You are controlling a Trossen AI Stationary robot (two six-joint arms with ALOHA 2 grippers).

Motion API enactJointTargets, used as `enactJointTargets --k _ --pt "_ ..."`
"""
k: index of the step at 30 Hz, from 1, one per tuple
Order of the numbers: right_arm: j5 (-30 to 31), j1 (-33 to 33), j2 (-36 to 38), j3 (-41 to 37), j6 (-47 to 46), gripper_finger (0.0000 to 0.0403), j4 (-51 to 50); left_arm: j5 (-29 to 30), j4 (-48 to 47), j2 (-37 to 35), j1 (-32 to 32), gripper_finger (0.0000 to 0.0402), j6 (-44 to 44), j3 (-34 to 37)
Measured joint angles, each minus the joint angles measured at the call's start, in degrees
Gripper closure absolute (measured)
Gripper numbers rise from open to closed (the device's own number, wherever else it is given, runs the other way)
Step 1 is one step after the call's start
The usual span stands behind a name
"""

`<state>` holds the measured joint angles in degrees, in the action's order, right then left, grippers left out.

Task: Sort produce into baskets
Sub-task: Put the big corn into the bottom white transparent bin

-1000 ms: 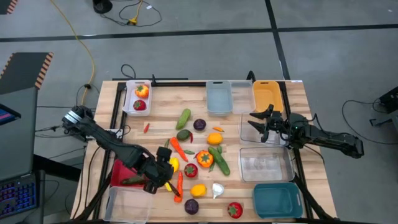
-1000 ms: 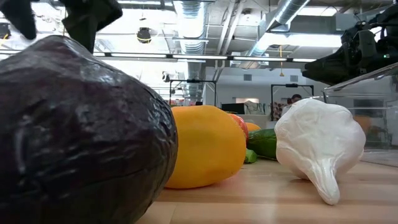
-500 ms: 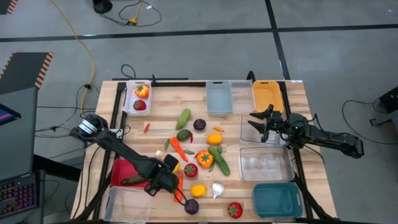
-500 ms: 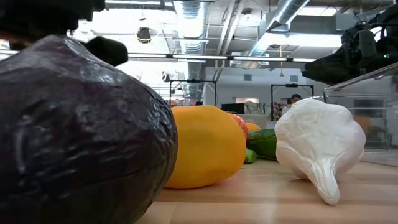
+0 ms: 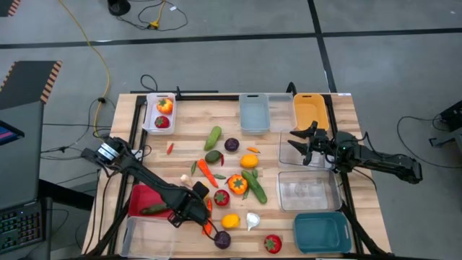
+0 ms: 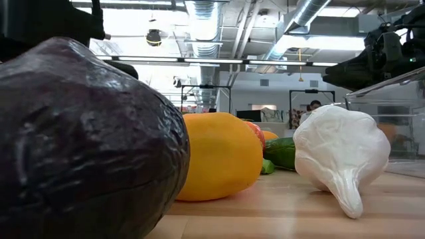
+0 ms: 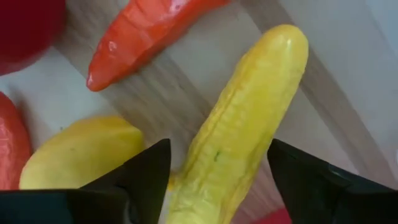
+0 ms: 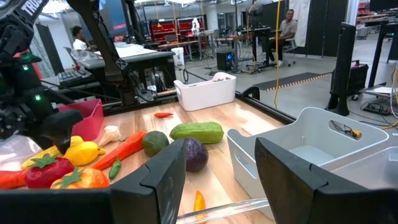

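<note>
Two arms in your view. Left gripper (image 5: 196, 209) low over bench (image 5: 289, 155) near its front edge, beside red basket (image 5: 138, 198); jaws released, straddling yellow corn (image 7: 242, 124), not yet clamped. Orange carrot (image 7: 140, 38) and lemon (image 7: 81, 152) lie just beside corn. Right gripper (image 5: 303, 143) hovers above clear basket (image 5: 285, 149), jaws released, nothing between them.

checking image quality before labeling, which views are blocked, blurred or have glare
Low view: a purple round right at the lens fills the left half and looks soft; bright ceiling lights glare behind. Left wrist view: the corn sits very close, edges soft. High view: even light, little shadow on the table.
</note>
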<state>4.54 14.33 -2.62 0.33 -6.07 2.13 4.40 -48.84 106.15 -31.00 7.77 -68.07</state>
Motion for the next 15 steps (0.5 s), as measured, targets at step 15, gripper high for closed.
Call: enactJointTargets --k 15 --pt "0.00 0.00 0.00 0.01 0.00 0.0184 0.00 -0.04 -0.24 -0.02 0.28 0.0268 -5.35 -0.46"
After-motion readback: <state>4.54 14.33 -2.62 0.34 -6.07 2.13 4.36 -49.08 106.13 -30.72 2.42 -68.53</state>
